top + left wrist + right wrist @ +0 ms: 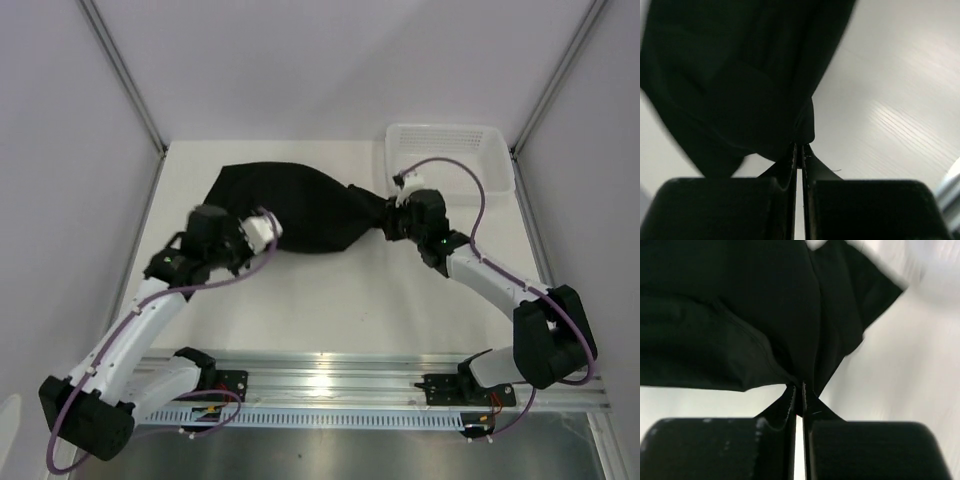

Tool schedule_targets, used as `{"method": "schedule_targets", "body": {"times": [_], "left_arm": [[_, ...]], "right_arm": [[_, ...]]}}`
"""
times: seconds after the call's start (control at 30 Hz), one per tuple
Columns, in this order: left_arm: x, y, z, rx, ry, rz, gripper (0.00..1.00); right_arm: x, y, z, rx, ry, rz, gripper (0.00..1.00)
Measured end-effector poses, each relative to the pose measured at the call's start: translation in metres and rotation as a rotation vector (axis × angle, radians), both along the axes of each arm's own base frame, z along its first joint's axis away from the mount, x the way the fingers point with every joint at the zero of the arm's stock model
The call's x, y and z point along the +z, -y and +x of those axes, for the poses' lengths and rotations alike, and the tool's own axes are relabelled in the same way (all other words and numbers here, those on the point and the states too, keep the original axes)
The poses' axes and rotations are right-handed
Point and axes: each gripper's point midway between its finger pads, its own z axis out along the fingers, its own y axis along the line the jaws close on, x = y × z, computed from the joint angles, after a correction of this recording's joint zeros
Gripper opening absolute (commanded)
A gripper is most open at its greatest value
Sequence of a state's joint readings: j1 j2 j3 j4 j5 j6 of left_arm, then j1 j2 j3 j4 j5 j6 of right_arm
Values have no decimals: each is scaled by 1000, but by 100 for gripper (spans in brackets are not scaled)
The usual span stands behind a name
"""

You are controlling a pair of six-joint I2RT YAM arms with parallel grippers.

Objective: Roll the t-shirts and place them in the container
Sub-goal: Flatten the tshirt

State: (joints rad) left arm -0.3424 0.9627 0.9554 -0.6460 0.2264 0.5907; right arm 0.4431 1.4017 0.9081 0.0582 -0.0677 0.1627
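Observation:
A black t-shirt (pixel 300 205) hangs stretched between my two grippers above the far half of the white table. At the cloth's near-left edge my left gripper (pixel 268 228) is shut on it; the left wrist view shows fabric (pixel 735 75) pinched at the left gripper's (pixel 801 146) fingertips. The shirt's bunched right end is held by my right gripper (pixel 392 222), also shut. In the right wrist view the black cloth (pixel 740 305) fans out from that gripper's (pixel 799 387) closed tips.
A white plastic mesh basket (pixel 450 152) stands at the far right corner, just behind the right gripper. White walls with metal posts enclose the table (pixel 340 300). A metal rail (pixel 330 385) with both arm bases runs along the near edge.

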Motion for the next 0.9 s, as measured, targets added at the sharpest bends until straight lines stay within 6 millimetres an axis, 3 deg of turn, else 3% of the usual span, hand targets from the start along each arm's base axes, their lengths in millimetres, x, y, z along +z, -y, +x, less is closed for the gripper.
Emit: {"method": "schedule_targets", "body": {"times": [0.07,0.1,0.13,0.17,0.2,0.23,0.33,0.43,0.5,0.57,0.63,0.7,0.73,0.8,0.9], "left_arm": [[-55,16,-31,-122,-118,71,7],[-74,23,-47,-181,-165,102,26],[-89,28,-62,-243,-202,131,39],[-98,33,-74,-297,-231,155,66],[-105,38,-85,-350,-252,172,76],[-107,42,-93,-390,-267,177,86],[-109,52,-122,-514,-323,173,87],[-99,52,-139,-554,-368,149,86],[-76,55,-129,-523,-325,106,81],[-48,50,-103,-404,-261,49,75],[-23,30,-62,-205,-200,-5,73],[-11,-2,-22,7,-181,-43,73],[-9,-18,-5,97,-179,-66,73],[-20,-54,23,271,-215,-80,76],[-58,-108,58,499,-315,-59,76]], "right_arm": [[-35,5,-16,-8,-71,-32,10],[-47,7,-22,-19,-99,-42,11],[-55,10,-26,-34,-115,-49,21],[-61,12,-28,-58,-130,-51,26],[-64,15,-29,-83,-138,-51,37],[-65,19,-28,-115,-145,-49,42],[-66,36,-22,-221,-160,-46,56],[-65,55,-22,-324,-181,-64,61],[-54,63,-23,-381,-174,-81,60],[-30,59,-25,-410,-126,-84,57],[-3,36,-30,-373,-63,-54,54],[13,-4,-36,-282,-34,-14,53],[15,-17,-39,-251,-31,-8,54],[4,-62,-37,-177,-71,-23,57],[-34,-119,-25,-114,-141,-97,59]]}}
